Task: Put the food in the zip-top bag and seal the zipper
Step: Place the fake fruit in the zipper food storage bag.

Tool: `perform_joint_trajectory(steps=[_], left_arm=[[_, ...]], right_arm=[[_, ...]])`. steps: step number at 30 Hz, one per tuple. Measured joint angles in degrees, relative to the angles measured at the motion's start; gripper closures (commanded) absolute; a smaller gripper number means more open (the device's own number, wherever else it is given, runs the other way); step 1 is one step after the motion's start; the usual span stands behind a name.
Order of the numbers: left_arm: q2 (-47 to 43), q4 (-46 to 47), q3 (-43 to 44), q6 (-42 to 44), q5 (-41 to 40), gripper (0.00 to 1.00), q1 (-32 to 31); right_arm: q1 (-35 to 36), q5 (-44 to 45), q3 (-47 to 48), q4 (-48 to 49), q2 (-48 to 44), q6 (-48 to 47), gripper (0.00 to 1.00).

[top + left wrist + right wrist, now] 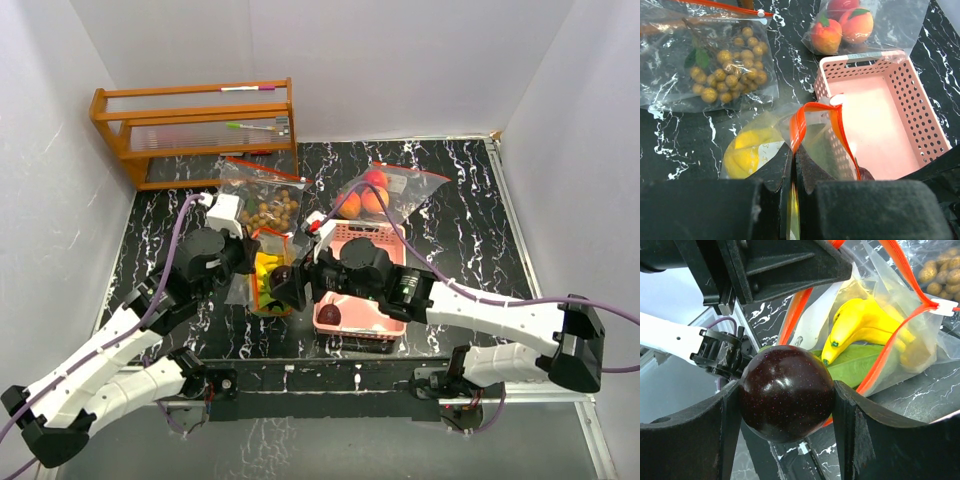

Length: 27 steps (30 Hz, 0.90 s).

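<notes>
My left gripper (792,156) is pinched fully shut on the orange zipper rim of the clear zip-top plastic bag (816,131), holding its mouth up. Yellow bananas (865,322) and a green cucumber (852,367) are inside. My right gripper (787,400), roughly half spread, clamps a glossy dark purple round fruit (785,385) right at the mouth. I'd go deeper past the zipper before releasing, or it could roll out. 1 more dark fruit (331,315) sits in the pink perforated plastic basket (927,117).

Glossy, smooth dark purple fruit (786,392) – clear crinkly plastic bag (940,347) – matt pink plastic basket (927,117), polished marble-look table (450,220)
</notes>
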Motion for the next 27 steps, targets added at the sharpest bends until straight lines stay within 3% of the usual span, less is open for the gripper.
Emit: perform_joint_trajectory(steps=[6,8,11,19,27], left_arm=[[0.5,0.7,0.0,-0.8,1.2,1.0,0.0],[0.4,0.7,0.0,-1.0,1.5,1.0,0.0],[0.3,0.5,0.0,-1.2,1.8,1.0,0.0],[-1.1,-0.2,0.0,-1.2,1.8,1.0,0.0],[-2.3,-1.4,0.0,-1.4,1.3,1.0,0.0]], right_arm=[[0.1,0.4,1.3,0.5,2.6,0.3,0.55],[0.3,1.4,2.2,0.8,4.6,0.3,0.47],[0.6,3.9,3.0,0.8,7.7,0.2,0.42],[0.8,11.6,5.6,-1.2,10.3,0.2,0.02],[0.8,16.7,5.6,-1.5,4.4,-1.3,0.06]])
